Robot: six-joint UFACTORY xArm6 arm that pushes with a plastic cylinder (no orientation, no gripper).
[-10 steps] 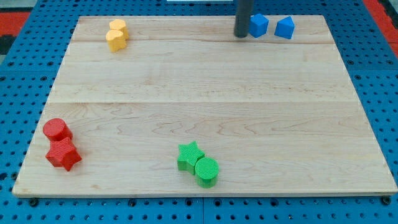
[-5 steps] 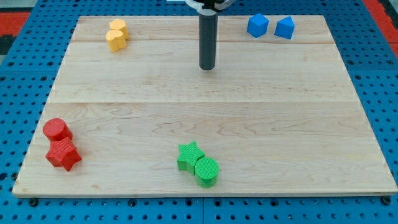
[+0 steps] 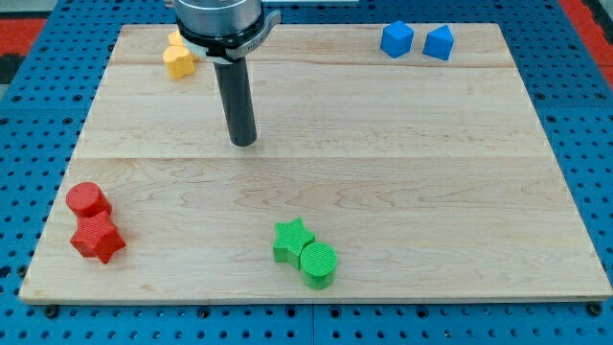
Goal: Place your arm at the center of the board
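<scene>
Your wooden worktop rests on a blue pegboard base. There are no fingers on this rig; my tip rests on bare wood left of the worktop's centre, well apart from every block. Blue blocks sit top right, the yellow blocks top left, the red cylinder and red star bottom left, and the green star touches the green cylinder at the bottom.

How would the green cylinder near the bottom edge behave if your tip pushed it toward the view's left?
The green cylinder stands on its flat end, so it would probably slide, not roll. It touches the green star, so that would likely get dragged along or turn. Its ridged surface may grip the board slightly. My tip is well apart from both.
</scene>
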